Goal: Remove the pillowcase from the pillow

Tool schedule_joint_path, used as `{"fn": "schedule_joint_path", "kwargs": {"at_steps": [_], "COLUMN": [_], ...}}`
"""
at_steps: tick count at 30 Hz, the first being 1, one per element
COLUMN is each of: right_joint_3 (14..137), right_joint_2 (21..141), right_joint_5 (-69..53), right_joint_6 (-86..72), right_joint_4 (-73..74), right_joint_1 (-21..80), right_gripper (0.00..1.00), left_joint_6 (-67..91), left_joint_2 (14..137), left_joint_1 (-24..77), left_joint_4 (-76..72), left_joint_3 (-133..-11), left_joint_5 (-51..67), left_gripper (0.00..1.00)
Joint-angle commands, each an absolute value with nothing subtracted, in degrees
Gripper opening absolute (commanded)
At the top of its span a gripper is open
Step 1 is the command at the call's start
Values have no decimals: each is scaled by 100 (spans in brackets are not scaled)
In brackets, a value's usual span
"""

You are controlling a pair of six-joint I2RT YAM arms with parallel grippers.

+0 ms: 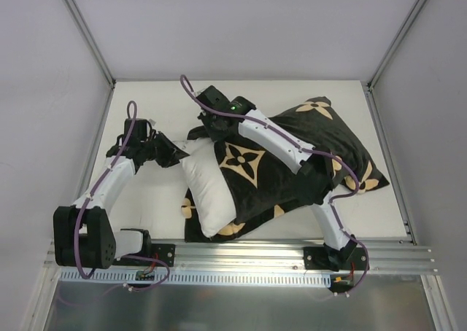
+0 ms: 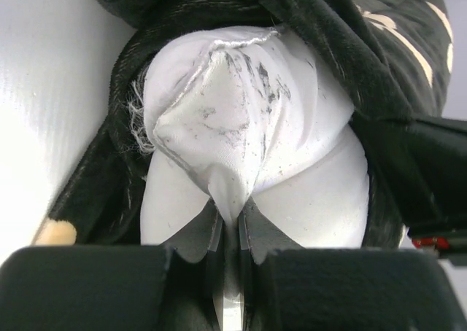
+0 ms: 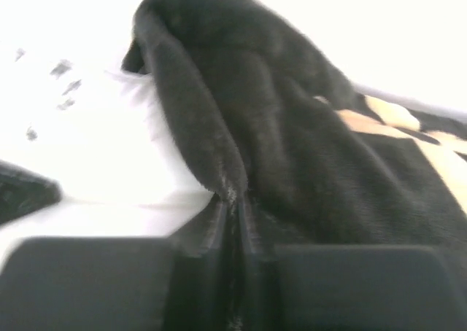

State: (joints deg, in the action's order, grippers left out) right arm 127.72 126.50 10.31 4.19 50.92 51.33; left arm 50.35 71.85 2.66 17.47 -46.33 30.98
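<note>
Watching the feeds from my desk right now. The left gripper [image 2: 232,216] is pinched tight on a corner of the pillow [image 2: 248,127]. In the left wrist view the white fabric bunches to a point right between the fingers, and that corner has dark smudges plus some frayed white thread along one seam.

The right gripper [image 3: 235,200] is clamped on a folded edge of the pillowcase [image 3: 292,141]. That wrist cam is pretty washed out, but the black velvety stuff clearly runs down into the closed jaws, with a tan motif off to the right.

From the top camera, the whole bundle lies on the table [image 1: 277,90], middle to right side. The pillow's white end pokes out of the case's opening toward the left arm's side, and the rest sits inside the black cover. The right arm [image 1: 277,138] stretches across the top of the pillowcase to its far left edge. The two grippers sit near each other at that end.
</note>
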Motion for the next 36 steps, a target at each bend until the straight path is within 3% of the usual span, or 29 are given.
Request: {"fn": "schedule_joint_path", "kwargs": {"at_steps": [1,9,13,16,20,21,22,24,26,28,29,30,31,33,36], "right_joint_3": [12894,11937,10693,10092,10388,10467,10537,10687,10670,10460,10311,9935,9732,9075,8362], "right_joint_2": [12209,10821,9872,9256,9412,9526,9580,9633,9546,9144,8949,8738,8319,7895,7208], "right_joint_5": [1432,1652,1469,1170,958,906,818,468,361,281,273,307,351,413,867], "right_joint_6": [186,-596,-852,-835,-668,-616,-502,-440,-404,-396,-413,-448,-483,-614,-738], "right_joint_4": [5309,5019,4626,4238,4490,4561,4666,4816,5027,5036,4993,4940,4870,4756,4746], "right_joint_1": [4757,3245,2235,2066,2398,2486,2592,2645,2672,2716,2733,2803,2839,3005,3539], "right_gripper": [4,1,1,1,1,9,26,79,90,95,95,98,98,99,97], "left_joint_6": [5001,4843,4860,4843,4843,4825,4782,4720,4483,4212,4123,4044,3869,3675,3200], "left_joint_2": [6707,6258,5951,5897,6003,6012,6055,6213,6432,6888,7039,7179,7346,7339,6937], "left_joint_1": [290,115,-428,-659,-659,-668,-668,-686,-686,-694,-686,-686,-668,-607,-440], "left_joint_4": [1731,2319,2593,2707,2725,2733,2733,2794,2865,2926,2944,2979,3067,3207,3602], "left_joint_3": [-4711,-5412,-5835,-6160,-6354,-6363,-6363,-6424,-6538,-6706,-6758,-6828,-6838,-6829,-6715], "left_joint_5": [3375,3384,3682,3814,3779,3753,3692,3578,3384,3436,3454,3445,3411,3147,2577], "left_gripper": [0,0,0,0,0,0,0,0,0,0,10,45,65,95,99]}}
